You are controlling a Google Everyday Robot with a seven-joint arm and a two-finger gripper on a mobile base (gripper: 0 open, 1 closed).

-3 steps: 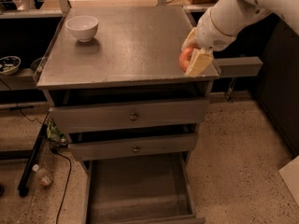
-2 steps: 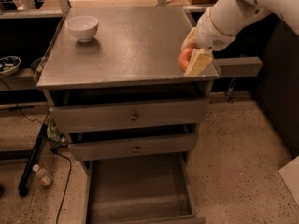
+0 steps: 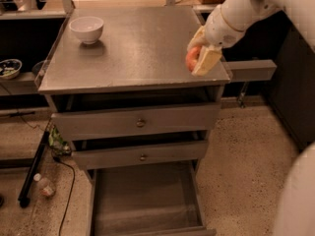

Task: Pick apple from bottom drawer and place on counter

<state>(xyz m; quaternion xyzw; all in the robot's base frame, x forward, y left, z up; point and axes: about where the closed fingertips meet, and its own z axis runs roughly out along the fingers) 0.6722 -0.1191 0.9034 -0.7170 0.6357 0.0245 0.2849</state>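
From where I stand, the white arm reaches in over the right side of the counter (image 3: 133,48). Its gripper (image 3: 199,58) sits at the counter's right edge, close to the front corner. The two pale fingers (image 3: 207,62) are pinched on the apple (image 3: 191,59), one on each side. Only a red-orange sliver of the apple shows between them, on the side facing the middle of the counter. I cannot tell whether the apple rests on the metal of the counter's surface or hangs above it.

At the counter's far left corner, well apart from the gripper, stands a white bowl (image 3: 86,28), upright.

Below the counter are two shallow drawers with small round knobs, the upper drawer (image 3: 138,123) and the middle drawer (image 3: 140,156), each pulled out slightly. Beneath them the bottom drawer (image 3: 142,200) is pulled well out towards me, its flat grey floor showing between its side walls.

A narrow side shelf (image 3: 251,69) juts out to the right of the counter, just beyond the gripper. On the speckled floor to the left of the cabinet lie a small bottle (image 3: 43,185) and a dark cable (image 3: 69,186).
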